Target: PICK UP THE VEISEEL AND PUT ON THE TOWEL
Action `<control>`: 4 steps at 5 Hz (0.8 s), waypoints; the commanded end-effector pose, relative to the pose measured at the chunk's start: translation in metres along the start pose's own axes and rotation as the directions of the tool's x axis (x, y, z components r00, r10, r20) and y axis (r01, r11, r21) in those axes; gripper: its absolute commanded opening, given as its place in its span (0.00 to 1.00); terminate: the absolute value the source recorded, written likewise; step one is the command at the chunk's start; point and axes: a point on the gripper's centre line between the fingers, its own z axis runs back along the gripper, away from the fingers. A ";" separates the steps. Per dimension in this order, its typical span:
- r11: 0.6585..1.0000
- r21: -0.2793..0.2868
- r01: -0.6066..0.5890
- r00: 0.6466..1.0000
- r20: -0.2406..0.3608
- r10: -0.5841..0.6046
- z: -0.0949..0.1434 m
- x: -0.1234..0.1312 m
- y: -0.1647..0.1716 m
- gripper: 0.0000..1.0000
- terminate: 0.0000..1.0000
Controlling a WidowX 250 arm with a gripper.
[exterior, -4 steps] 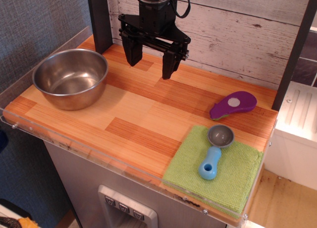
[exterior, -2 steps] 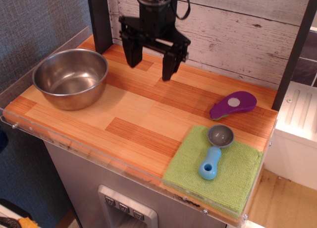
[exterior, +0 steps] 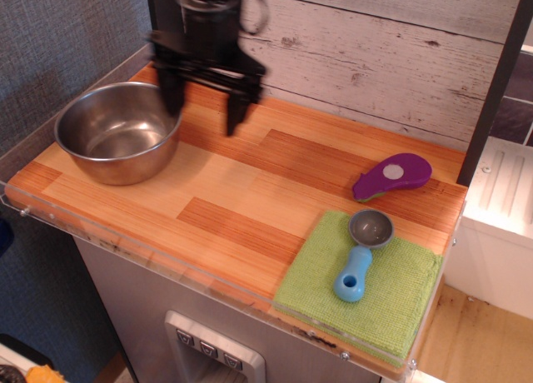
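Observation:
The vessel, a large shiny steel bowl (exterior: 118, 131), stands upright and empty at the left end of the wooden counter. The light-green woven towel (exterior: 364, 283) lies at the front right corner. My black gripper (exterior: 203, 121) hangs open and empty above the counter. Its left finger is over the bowl's right rim and its right finger is just to the right of the bowl. It looks blurred by motion.
A small grey scoop with a blue handle (exterior: 359, 256) lies on the towel. A purple oval object (exterior: 391, 176) lies behind the towel. A whitewashed plank wall (exterior: 375, 50) backs the counter. A clear plastic lip (exterior: 150, 258) runs along the front edge.
My gripper has moved left from the back middle of the counter to the bowl's right rim, still open.

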 end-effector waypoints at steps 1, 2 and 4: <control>0.990 0.096 -0.106 0.994 -0.012 0.107 -0.007 -0.013 0.047 1.00 0.00; 0.986 0.119 -0.116 0.991 -0.054 0.123 -0.030 -0.010 0.050 1.00 0.00; 0.987 0.096 -0.130 0.986 -0.091 0.139 -0.060 -0.001 0.050 1.00 0.00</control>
